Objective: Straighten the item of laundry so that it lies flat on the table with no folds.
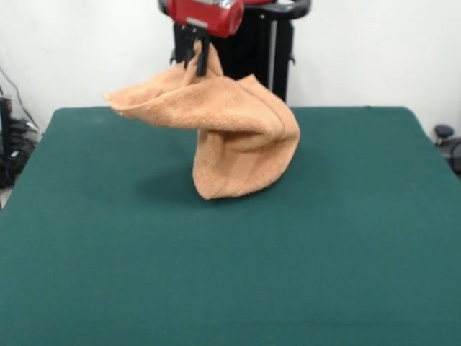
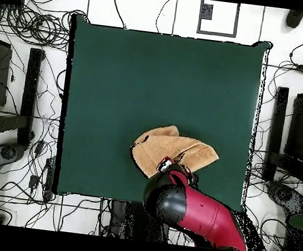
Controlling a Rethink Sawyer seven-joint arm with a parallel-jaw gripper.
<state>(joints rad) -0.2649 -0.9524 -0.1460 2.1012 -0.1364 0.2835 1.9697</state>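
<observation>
My tool (image 1: 200, 61) was clamped on the towel (image 1: 223, 130) at its top edge, holding it up. The cloth hung crumpled and folded, its lower end touching the green surface (image 1: 346, 238) toward the far side.

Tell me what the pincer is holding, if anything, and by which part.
The pincer holds the towel by a pinched bit of its upper edge. The cloth hangs bunched below it, its lower end touching the green table.

Tangled cables (image 2: 36, 28) lie around a black stand (image 2: 30, 92).
</observation>
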